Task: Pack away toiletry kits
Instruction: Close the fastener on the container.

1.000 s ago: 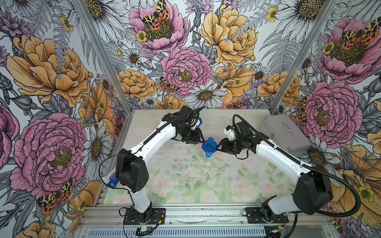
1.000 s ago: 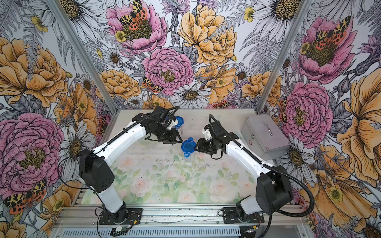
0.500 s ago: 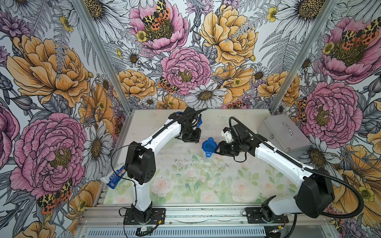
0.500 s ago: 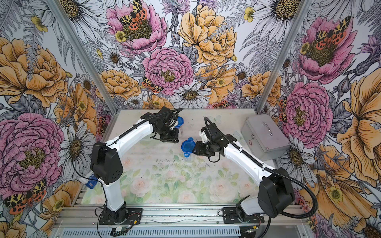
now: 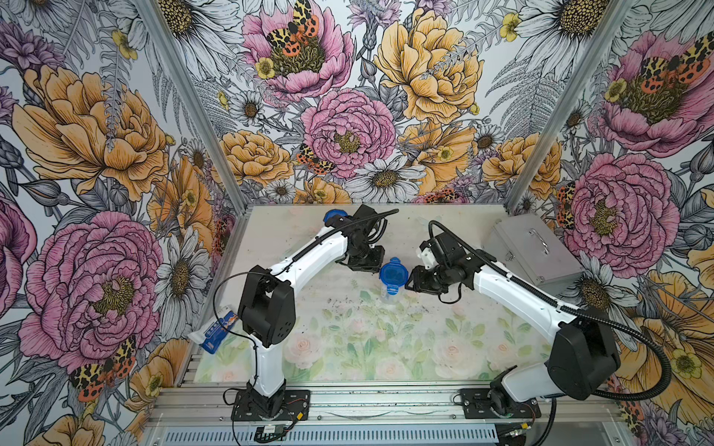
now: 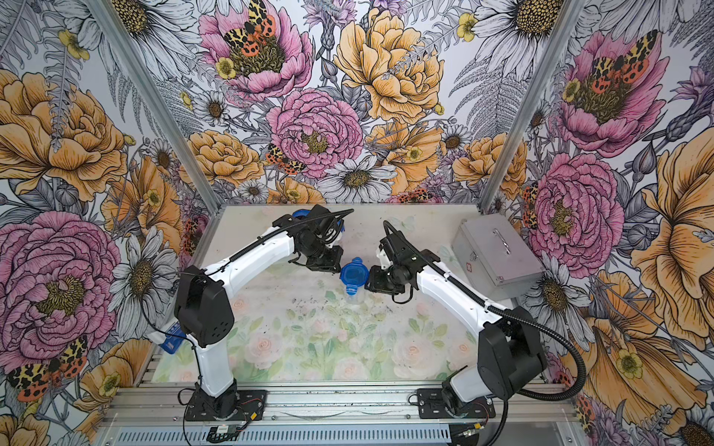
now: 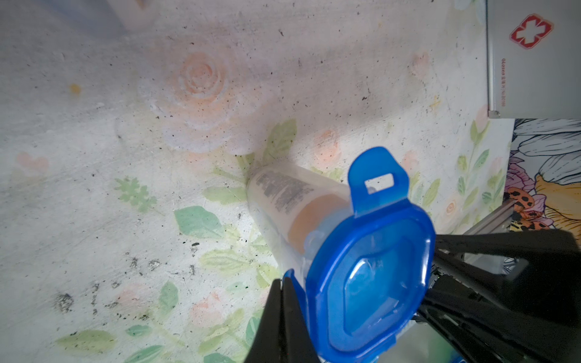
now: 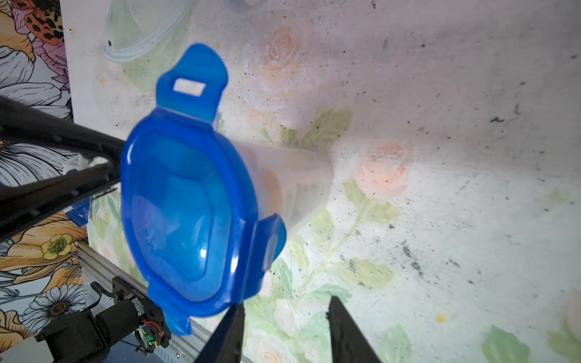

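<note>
A clear plastic cup (image 5: 390, 296) (image 6: 351, 296) with a blue four-tab lid (image 5: 393, 273) (image 6: 353, 274) stands mid-table. Inside it shows a white bottle (image 7: 284, 191) with an orange cap. My left gripper (image 5: 378, 269) (image 6: 337, 267) (image 7: 282, 282) is shut, nothing between its fingers, its tips against a lid tab (image 7: 295, 283). My right gripper (image 5: 408, 280) (image 6: 369, 280) (image 8: 286, 303) stands open on the lid's (image 8: 185, 213) opposite side, just off the rim. Two lid tabs stick out unfolded.
A silver metal case (image 5: 537, 251) (image 6: 498, 255) lies at the right rear. Another blue lid (image 5: 333, 215) (image 6: 299, 213) sits at the back behind my left arm, with an empty clear cup (image 8: 141, 31) nearby. A white-blue tube (image 5: 216, 328) rests at the table's left edge.
My left gripper has shut and come in against the lid's tab, its elbow swinging inward. My right gripper has stayed open beside the lid, drifting slightly.
</note>
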Action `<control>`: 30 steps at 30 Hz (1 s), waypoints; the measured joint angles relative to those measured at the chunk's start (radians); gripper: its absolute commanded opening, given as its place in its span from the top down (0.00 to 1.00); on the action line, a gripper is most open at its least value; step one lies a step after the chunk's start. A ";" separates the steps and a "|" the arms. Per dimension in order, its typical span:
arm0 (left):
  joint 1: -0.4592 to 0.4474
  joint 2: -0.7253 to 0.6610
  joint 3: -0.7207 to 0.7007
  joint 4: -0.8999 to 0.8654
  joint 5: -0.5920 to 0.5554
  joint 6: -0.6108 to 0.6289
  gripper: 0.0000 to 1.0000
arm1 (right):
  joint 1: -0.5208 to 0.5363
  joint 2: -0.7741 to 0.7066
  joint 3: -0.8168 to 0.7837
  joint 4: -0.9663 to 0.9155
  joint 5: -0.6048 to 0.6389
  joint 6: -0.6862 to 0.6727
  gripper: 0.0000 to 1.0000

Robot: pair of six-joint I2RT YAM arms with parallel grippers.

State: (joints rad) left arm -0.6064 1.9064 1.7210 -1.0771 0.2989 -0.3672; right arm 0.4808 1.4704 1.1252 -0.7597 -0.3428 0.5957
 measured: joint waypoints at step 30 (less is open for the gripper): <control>-0.061 -0.167 -0.175 -0.020 0.016 -0.051 0.94 | -0.032 0.061 0.058 -0.033 0.026 -0.066 0.56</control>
State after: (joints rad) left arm -0.6678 1.7397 1.5455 -1.0969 0.3153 -0.4179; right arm 0.4488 1.5311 1.1831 -0.7929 -0.3164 0.5293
